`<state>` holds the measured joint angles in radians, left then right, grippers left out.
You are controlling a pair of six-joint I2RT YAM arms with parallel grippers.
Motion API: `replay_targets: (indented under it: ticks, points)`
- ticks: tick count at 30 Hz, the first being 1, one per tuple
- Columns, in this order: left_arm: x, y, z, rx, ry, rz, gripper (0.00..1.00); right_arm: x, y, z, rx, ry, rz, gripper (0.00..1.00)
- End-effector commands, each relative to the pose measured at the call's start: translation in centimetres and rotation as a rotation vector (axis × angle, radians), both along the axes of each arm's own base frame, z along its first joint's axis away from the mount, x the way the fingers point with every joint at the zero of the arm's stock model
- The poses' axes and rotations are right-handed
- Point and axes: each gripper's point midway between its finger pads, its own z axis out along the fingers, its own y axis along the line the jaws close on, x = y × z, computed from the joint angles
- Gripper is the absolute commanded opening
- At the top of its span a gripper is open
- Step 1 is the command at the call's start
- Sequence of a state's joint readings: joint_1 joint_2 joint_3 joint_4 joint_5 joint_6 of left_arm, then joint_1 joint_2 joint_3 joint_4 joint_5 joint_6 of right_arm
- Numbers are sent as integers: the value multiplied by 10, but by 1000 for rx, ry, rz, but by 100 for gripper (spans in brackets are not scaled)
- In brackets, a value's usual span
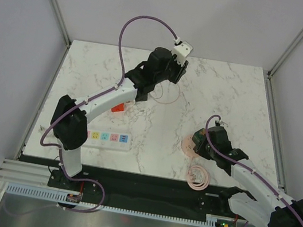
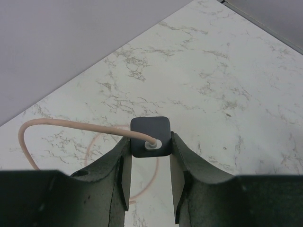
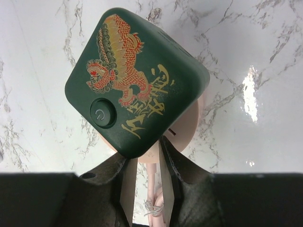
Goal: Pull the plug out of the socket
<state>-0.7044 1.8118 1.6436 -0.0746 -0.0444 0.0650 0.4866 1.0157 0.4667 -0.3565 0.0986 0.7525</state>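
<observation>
Socket lies flat on the marble table at its near-left part, long side running left to right, and you see its row of pastel outlets facing up. The base column of your left arm rises just at the socket's left end and covers that end from above.

The plug, a small dark square block, is well apart from the socket, up over the far side of the table beyond it. Your left gripper has it: the jaws are drawn in narrow, one finger pressed on each side of the block. A pale pink cable leaves the plug's face, arcs away and drops in a loop onto the marble.

Between the socket and that gripper, a small red object peeks out from under the left forearm; you cannot make out what it is.

Off to the socket's right, well apart, your right gripper is low over a dark green cube printed with a red-and-gold beast, gold characters and a round power button. The cube rests on a pink disc. Those jaws stand narrow with a pink piece between them under the cube, but you cannot tell whether they pinch it. A coil of pink cord lies nearer the table's front edge, to the socket's right.
</observation>
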Motion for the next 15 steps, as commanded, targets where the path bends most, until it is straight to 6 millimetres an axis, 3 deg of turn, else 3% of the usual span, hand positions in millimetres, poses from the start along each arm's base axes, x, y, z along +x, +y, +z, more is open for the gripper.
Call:
replay_targets:
  ticks: [1,7,11,15]
  points:
    - [4,-9,0,25,-38,-43,2,-30,-11,-26,-60,134,31,33]
    - [7,-12,-56,73,81,-23,6,-28,-10,-24,-56,128,35,34]
    - [14,-13,-115,135,256,-4,10,-30,-9,-25,-55,132,41,35]
    - [9,-21,-156,123,423,-68,15,-30,-10,-25,-58,135,43,35]
